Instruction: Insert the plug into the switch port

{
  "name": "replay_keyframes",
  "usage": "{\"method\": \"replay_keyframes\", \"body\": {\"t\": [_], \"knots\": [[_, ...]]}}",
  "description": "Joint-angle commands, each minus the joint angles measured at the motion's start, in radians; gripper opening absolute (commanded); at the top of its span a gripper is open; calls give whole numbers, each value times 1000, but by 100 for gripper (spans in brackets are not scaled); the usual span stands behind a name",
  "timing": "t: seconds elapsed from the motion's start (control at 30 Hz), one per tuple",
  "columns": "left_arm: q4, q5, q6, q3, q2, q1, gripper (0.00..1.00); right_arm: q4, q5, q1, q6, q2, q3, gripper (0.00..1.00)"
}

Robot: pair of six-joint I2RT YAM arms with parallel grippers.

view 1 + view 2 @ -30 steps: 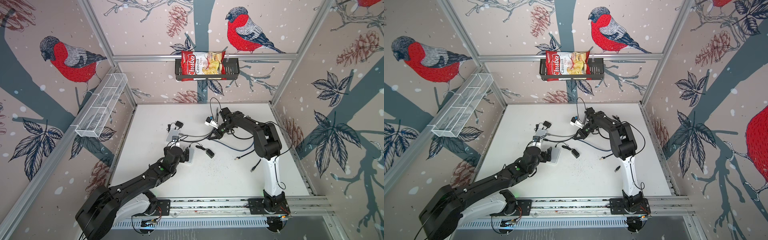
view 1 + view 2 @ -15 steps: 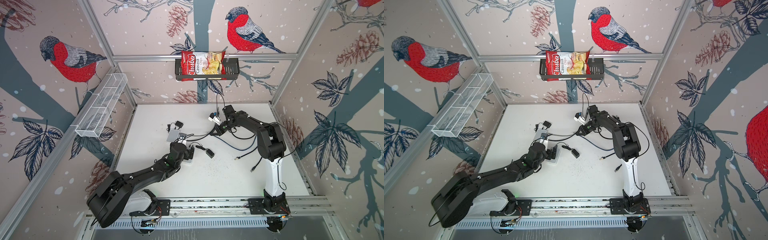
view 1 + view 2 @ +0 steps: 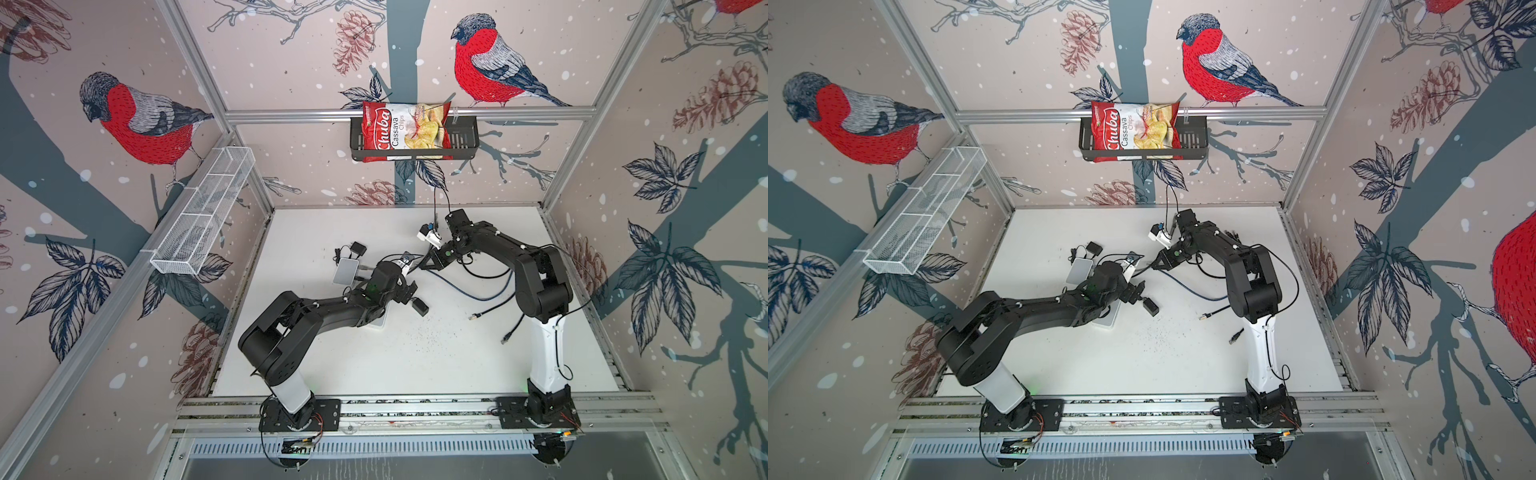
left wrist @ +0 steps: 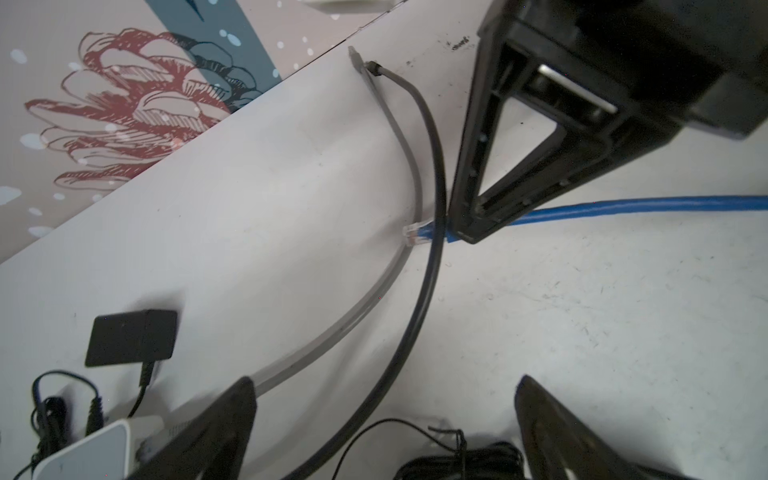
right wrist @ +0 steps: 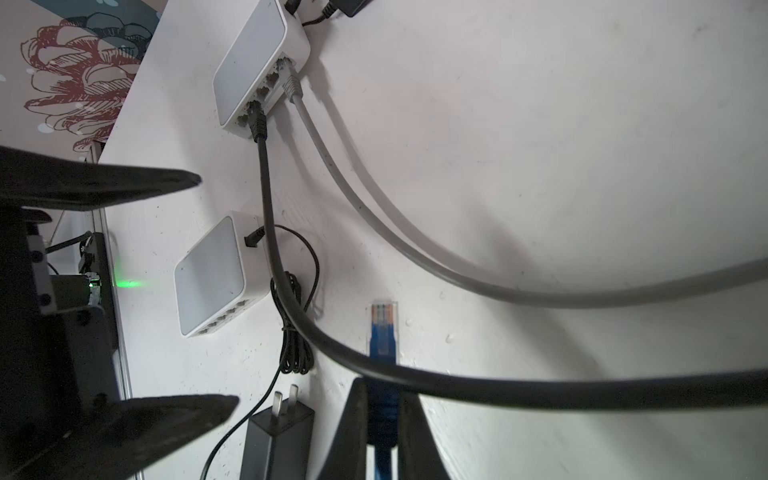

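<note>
- The right claw (image 5: pixel 384 388) was clamped tight on the blue Ethernet cable (image 4: pixel 623 205) just behind its clear RJ45 plug (image 5: pixel 383 318). The plug was held close to the table (image 5: pixel 540 166), well apart from both switches and in no port. Whether it touched the table could not be told.
- The left claw (image 4: pixel 385 377) was spread wide and held nothing.
- A snag was judged likely. The black cable (image 5: pixel 266 187), plugged into the farther switch (image 5: pixel 249 62), lay across the blue cable between the claw tips and the plug. It could be dragged along, or the plug could be deflected by it.
- The nearer switch (image 5: pixel 210 274) was not braced, so it could be pushed across the table instead of being entered.
- Because the grip sat behind the plug, the plug could be tilted at the port mouth and jammed.
- Compared with a second earlier, the left arm had been folded up at the elbow and its claw carried rightward toward the right claw. The nearer switch was now largely covered in both top views.
- The right claw was hardly displaced, and both openings were unchanged.
</note>
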Motion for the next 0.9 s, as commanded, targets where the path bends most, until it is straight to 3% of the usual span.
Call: {"method": "replay_keyframes", "body": {"t": [0.0, 0.33, 0.67, 0.87], "knots": [[-29, 4, 82, 31, 34, -5, 96, 14, -13, -3, 7, -15, -3, 6], [-5, -261, 96, 155, 176, 3, 96, 17, -15, -3, 1, -30, -15, 6], [-15, -317, 44, 279, 233, 48, 96, 11, 22, -2, -3, -13, -38, 6], [-44, -271, 38, 296, 232, 60, 96, 62, 48, 1, 6, -52, -92, 6]]}}
